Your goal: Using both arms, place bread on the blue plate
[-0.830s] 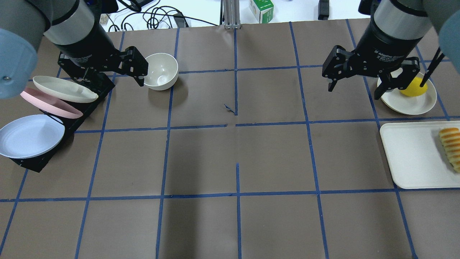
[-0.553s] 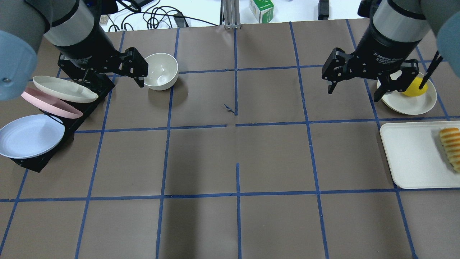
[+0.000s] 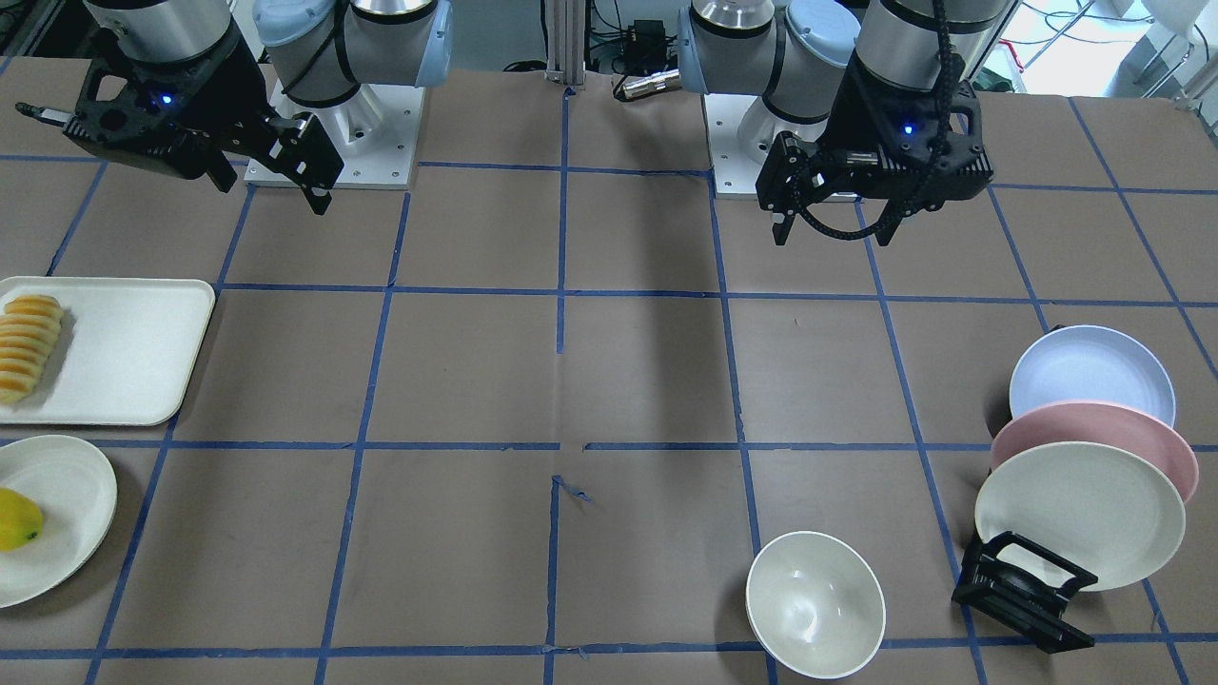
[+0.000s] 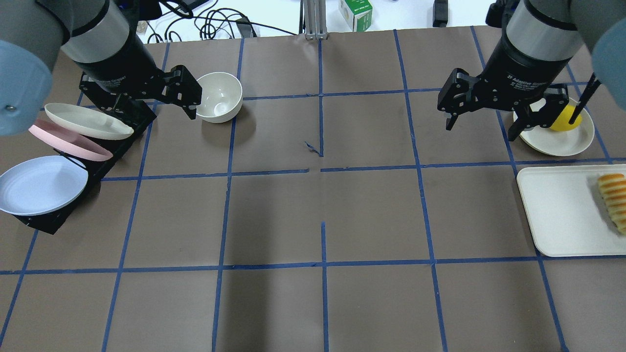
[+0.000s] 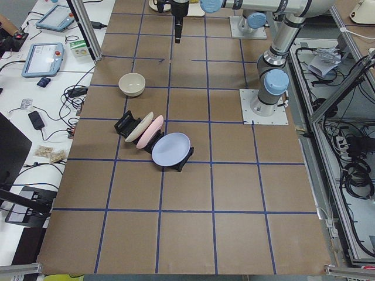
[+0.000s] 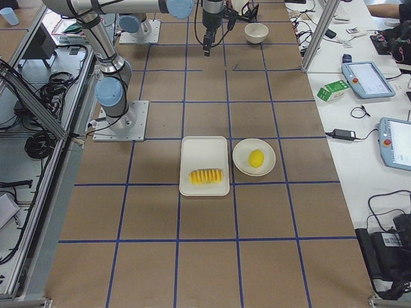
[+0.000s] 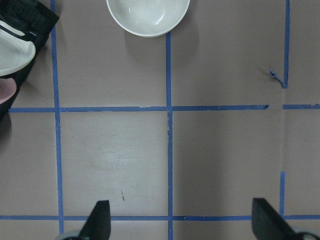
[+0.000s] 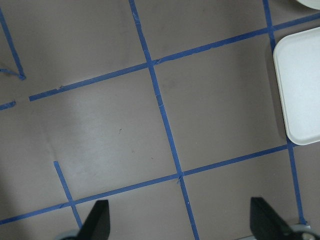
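Observation:
The bread (image 4: 614, 200) lies at the right end of a white tray (image 4: 557, 215); it also shows in the front view (image 3: 29, 347). The blue plate (image 4: 39, 185) leans in the near slot of a black rack (image 4: 44, 220) at the left; it also shows in the front view (image 3: 1090, 373). My left gripper (image 4: 154, 110) is open and empty above the table, between the rack and a white bowl. My right gripper (image 4: 480, 131) is open and empty, high above the table, left of the fruit plate and far from the bread.
A white bowl (image 4: 219, 97) stands beside the left gripper. A pink plate (image 4: 68, 142) and a cream plate (image 4: 88, 121) lean in the same rack. A yellow fruit (image 4: 566, 119) sits on a cream plate (image 4: 562, 139) beyond the tray.
My right gripper has barely moved. My left gripper has barely moved. Both stay open.

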Available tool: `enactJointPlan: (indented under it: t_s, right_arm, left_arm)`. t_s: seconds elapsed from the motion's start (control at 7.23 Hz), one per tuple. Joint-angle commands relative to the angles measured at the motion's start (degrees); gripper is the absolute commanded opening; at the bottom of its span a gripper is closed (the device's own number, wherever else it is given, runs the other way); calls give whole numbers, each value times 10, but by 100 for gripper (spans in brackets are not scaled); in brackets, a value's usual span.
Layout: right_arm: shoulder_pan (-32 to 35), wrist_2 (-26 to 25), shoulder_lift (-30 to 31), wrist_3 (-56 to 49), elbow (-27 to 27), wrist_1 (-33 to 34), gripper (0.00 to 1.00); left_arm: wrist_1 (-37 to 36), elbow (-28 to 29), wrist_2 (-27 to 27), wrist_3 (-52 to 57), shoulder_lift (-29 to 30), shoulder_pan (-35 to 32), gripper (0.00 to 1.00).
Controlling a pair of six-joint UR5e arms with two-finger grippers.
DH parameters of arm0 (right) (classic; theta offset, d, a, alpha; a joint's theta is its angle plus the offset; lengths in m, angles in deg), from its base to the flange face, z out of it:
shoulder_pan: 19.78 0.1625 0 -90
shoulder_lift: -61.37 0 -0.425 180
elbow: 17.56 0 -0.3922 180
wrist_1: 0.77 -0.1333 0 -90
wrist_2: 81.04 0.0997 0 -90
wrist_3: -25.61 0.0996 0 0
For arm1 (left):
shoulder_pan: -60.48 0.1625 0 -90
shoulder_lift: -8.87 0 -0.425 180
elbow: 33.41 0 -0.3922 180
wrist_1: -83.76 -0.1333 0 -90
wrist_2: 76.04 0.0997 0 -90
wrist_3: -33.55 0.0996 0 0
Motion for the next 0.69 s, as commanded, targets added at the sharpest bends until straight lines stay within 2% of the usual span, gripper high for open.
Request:
enactJointPlan:
  t_s: [0.0, 0.41, 0.55]
  right_arm:
    - [0, -3, -5, 0, 3, 1, 100]
    - [-45, -7, -4, -23, 62, 46, 100]
    - [-81, -44, -5, -92, 63, 44, 100]
  left_arm:
    - [5, 0, 4, 6, 3, -1, 100]
    - [1, -31, -1, 7, -2, -3, 100]
    - [-25, -44, 3, 12, 5, -3, 100]
